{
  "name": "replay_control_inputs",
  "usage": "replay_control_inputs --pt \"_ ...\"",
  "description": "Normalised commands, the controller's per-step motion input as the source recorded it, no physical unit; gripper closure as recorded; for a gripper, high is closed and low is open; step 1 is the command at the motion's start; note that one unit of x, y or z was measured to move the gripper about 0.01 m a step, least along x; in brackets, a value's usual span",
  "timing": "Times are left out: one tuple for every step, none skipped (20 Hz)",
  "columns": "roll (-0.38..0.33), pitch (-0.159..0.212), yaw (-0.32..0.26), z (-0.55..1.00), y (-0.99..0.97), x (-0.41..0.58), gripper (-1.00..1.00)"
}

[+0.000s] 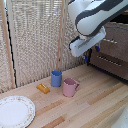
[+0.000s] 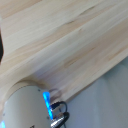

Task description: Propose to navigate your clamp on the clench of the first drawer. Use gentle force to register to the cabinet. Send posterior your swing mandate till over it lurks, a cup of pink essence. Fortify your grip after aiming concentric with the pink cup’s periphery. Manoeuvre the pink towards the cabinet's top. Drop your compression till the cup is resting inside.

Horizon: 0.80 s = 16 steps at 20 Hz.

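Tool (image 1: 91, 53) hung high near the cabinet (image 1: 114, 50), well apart from the pink cup (image 1: 70, 87); its fingers were released, wide open. Pink cup stood upright on the desk (image 1: 95, 107), just beside the blue cup (image 1: 56, 78). Prob. rigid, light, glazed and slippery, chips if dropped; best taken across the rim or wall, not the handle. Count: 2 cups, 1 plate (image 1: 16, 111), 1 small orange item (image 1: 43, 88).
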Motion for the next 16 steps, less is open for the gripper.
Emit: replay_control_inputs --pt "0.195 -0.004 -0.154 -0.23 0.49 0.206 -1.0" --pt "0.155 -0.033 -0.152 -0.25 0.51 0.214 -1.0" --pt "0.116 -0.054 -0.147 -0.23 0.51 0.277 -1.0" --pt "0.078 -0.052 -0.148 -0.27 0.44 0.363 -1.0" --pt "0.04 -0.042 -0.145 -0.28 0.37 0.391 -1.0" --pt "0.026 -0.03 -0.136 -0.28 0.32 0.409 -1.0" --pt "0.019 -0.018 -0.126 -0.27 0.26 0.42 -1.0" --pt "0.004 -0.002 -0.109 -0.25 0.21 0.483 -1.0" --pt "0.0 -0.003 -0.081 -0.25 0.15 0.449 -1.0" --pt "0.0 0.0 -0.073 -0.27 0.09 0.437 -1.0" --pt "0.0 0.0 -0.047 -0.25 0.09 0.414 -1.0" --pt "0.0 0.0 -0.014 -0.27 0.06 0.411 -1.0" --pt "0.0 0.018 -0.009 -0.29 0.02 0.394 -1.0" --pt "0.0 0.019 0.0 -0.28 0.05 0.394 -1.0" --pt "0.0 0.017 0.0 -0.31 0.05 0.36 -1.0" --pt "0.0 0.024 0.0 -0.3 0.02 0.371 -1.0"
